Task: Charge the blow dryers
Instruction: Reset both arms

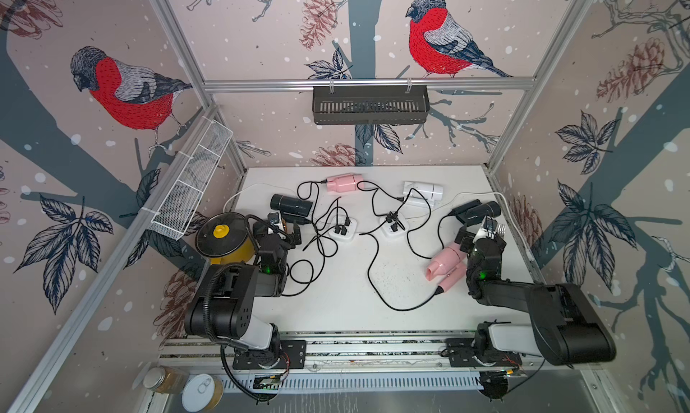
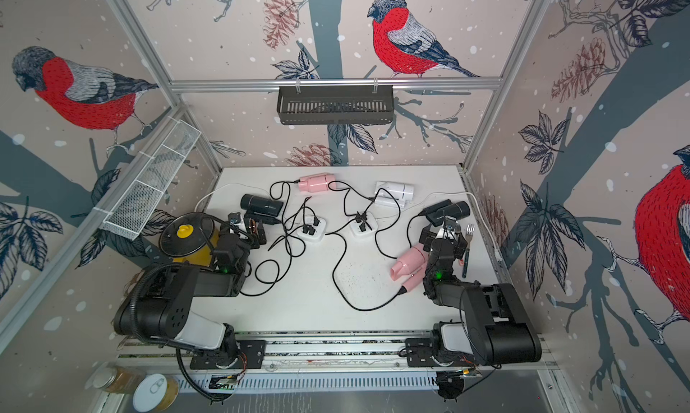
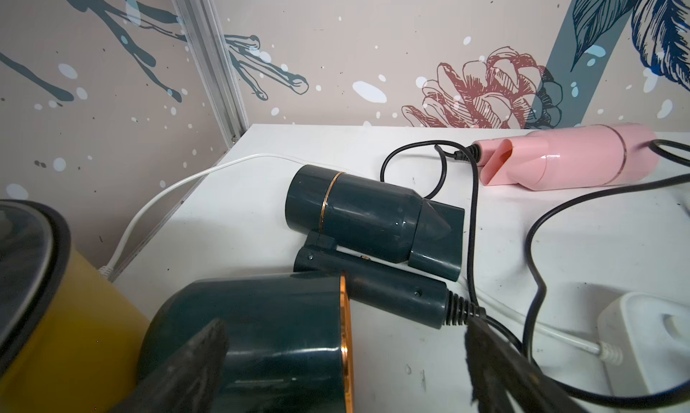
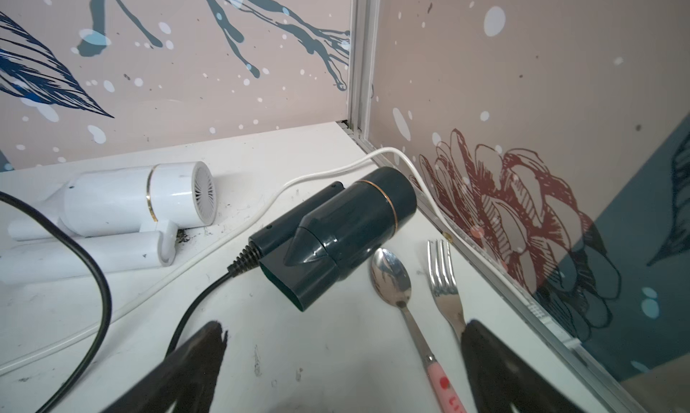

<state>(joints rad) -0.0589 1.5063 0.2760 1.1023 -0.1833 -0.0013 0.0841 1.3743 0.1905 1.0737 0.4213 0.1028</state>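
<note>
Left pincer (image 3: pixel 343 370) agape by green dryer (image 3: pixel 261 336), right pincer (image 4: pixel 343 370) agape

My white table (image 1: pixel 336 303) holds: far pink dryer (image 1: pixel 343 182), far white dryer (image 1: pixel 423 191), left dark dryer (image 1: pixel 291 206), right dark dryer (image 1: pixel 478 210), near-right pink dryer (image 1: pixel 446 263), two power strips (image 1: pixel 344 238) midway, yellow pot (image 1: pixel 224 239) left.

Six dryers on their sides. Rear pink dryer (image 1: pixel 343 182) and white dryer (image 1: pixel 423 193) at the back. Left dark dryer (image 1: pixel 291 205) and right dark dryer (image 1: pixel 476 210) mid-table. Near pink dryer (image 1: pixel 446 263) front right. Copper-rimmed green dryer (image 3: pixel 261 318) left.
</note>
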